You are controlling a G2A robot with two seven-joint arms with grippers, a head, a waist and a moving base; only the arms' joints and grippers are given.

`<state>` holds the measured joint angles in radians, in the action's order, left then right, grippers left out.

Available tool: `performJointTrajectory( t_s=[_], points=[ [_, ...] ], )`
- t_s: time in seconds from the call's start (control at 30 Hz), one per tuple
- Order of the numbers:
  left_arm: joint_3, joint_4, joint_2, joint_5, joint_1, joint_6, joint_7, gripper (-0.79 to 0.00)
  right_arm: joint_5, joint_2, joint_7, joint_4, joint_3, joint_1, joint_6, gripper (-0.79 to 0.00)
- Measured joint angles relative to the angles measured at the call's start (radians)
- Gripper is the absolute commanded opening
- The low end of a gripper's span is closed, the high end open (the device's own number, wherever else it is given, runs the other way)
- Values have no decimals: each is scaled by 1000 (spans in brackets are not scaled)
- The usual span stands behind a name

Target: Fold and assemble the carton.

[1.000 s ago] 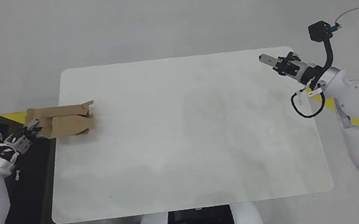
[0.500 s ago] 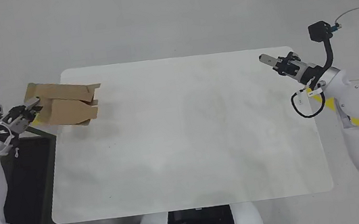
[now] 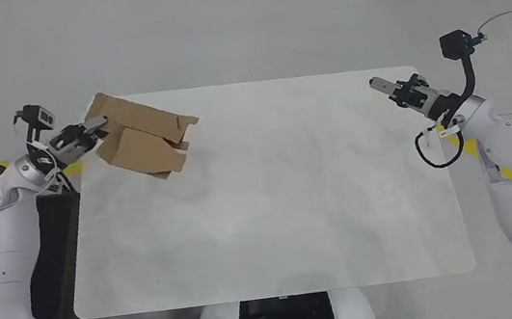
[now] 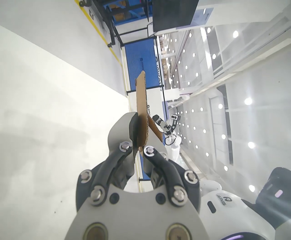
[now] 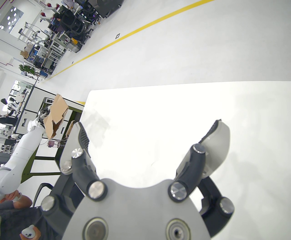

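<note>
Left gripper [image 4: 139,129]: I am pinching one cardboard wall of the carton [image 4: 142,102] between the two pads. The grip is near the sheet's edge, and little board is seated inside the jaws.

The carton is running out ahead of the fingertips, collapsed, with loose flaps trailing at its far end. From the top view I am judging it to be in the air, over the table [image 3: 272,206] corner nearest this gripper and not resting on it.

Right gripper [image 5: 147,134]: the fingers are spread wide with nothing between them. It is hovering over the opposite corner, and the carton is well apart from it across the whole tabletop.

Step in hand, as I am reading it: carrying the carton inward to set it down for folding.

Notes for doing it well:
- I am planning a slow swing, since an edge pinch lets the board pivot or slip.
- I am aiming for a spot between the two grippers, so that both can reach.
- I am intending to bring the broad face down flat, flaps untucked, and to open the pads only once the table is taking the weight.
</note>
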<state>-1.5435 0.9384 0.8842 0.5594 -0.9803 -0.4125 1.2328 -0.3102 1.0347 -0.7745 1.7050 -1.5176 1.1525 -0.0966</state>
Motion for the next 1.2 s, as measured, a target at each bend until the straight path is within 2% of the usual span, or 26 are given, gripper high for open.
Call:
performJointTrajectory(
  t_s=[0.3, 0.6, 1.2],
  points=[
    [105, 203, 23, -30, -57, 42, -62, -785, 0, 0, 0, 0, 0, 0, 0, 0],
    [157, 335, 32, -86, -90, 42, -103, -785, 0, 0, 0, 0, 0, 0, 0, 0],
    [160, 348, 32, -94, -95, 37, -105, -785, 0, 0, 0, 0, 0, 0, 0, 0]
  ],
)
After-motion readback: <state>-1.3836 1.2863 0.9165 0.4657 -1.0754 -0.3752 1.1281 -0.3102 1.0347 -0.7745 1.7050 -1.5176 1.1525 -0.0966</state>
